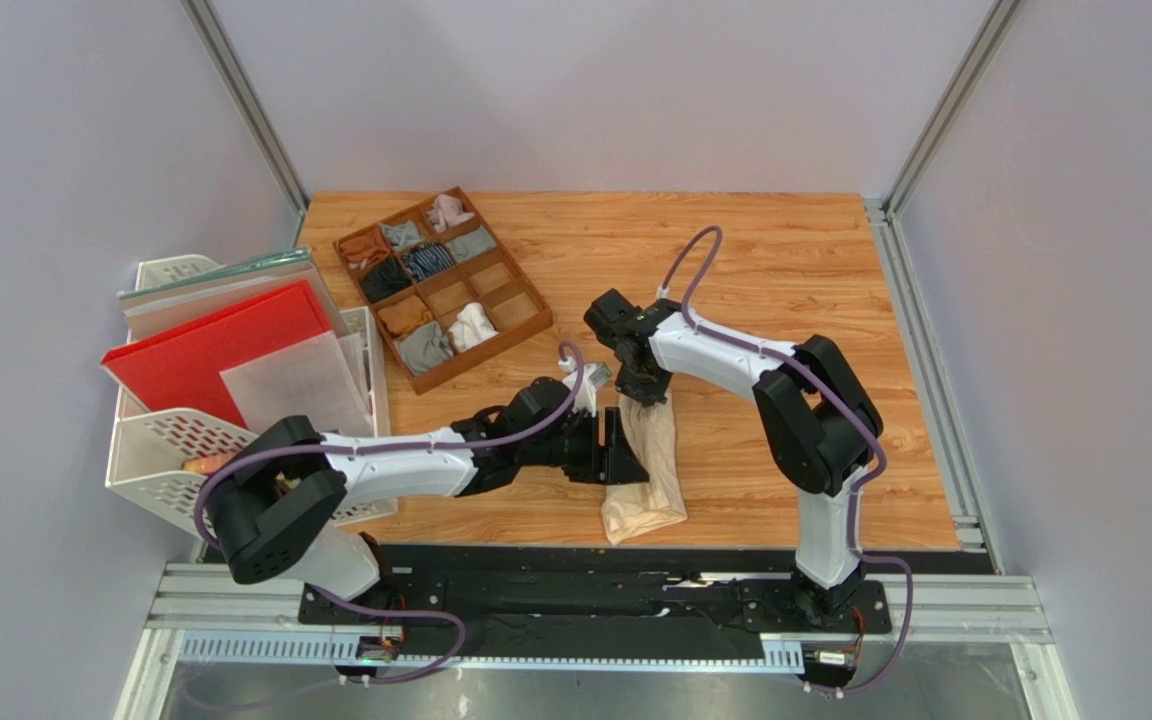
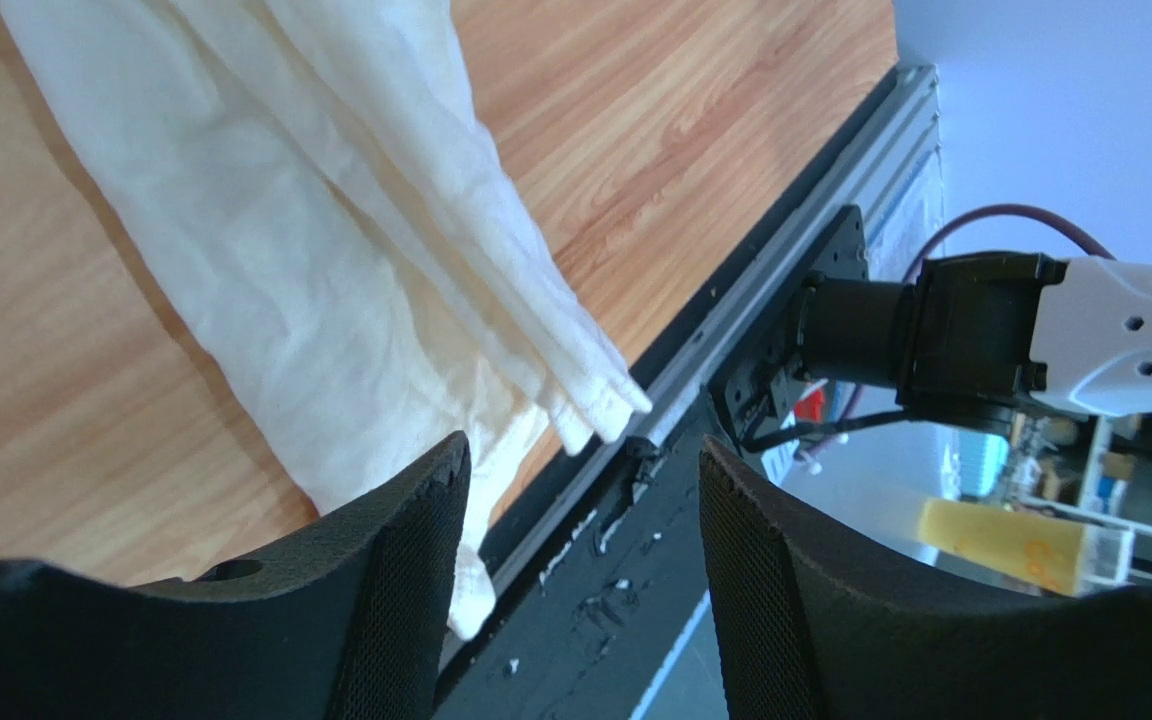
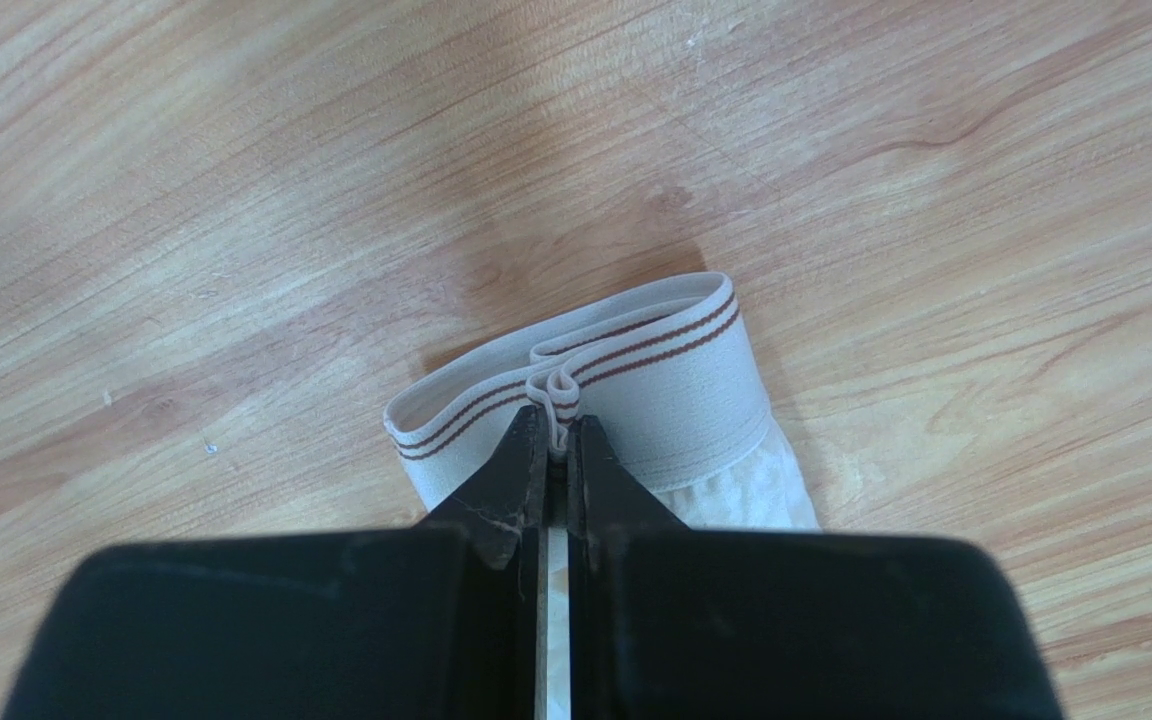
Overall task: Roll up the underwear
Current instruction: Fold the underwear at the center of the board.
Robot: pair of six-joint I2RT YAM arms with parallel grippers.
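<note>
Lengthwise, the underwear (image 1: 645, 473) is laid out as a narrow cream-beige strip, folded in thin crinkled layers. Its waistband (image 3: 657, 393) is grey-beige w/ two brown-red stripes. It is found on the wooden table (image 1: 778, 270), mid-width, toward the near edge. A bunched fold of the waistband is clamped by the right gripper (image 3: 555, 428), fingers pressed together on it. The left gripper (image 2: 582, 465) is held w/ fingers apart, nothing btwn them, just by the cloth's loose end. A compartment tray (image 1: 486, 354) of rolled garments (image 1: 417, 270) and a white basket (image 1: 162, 450) w/ a red board (image 1: 207, 353) are seen at left. Pale lilac walls (image 1: 56, 150) are seen around.
</note>
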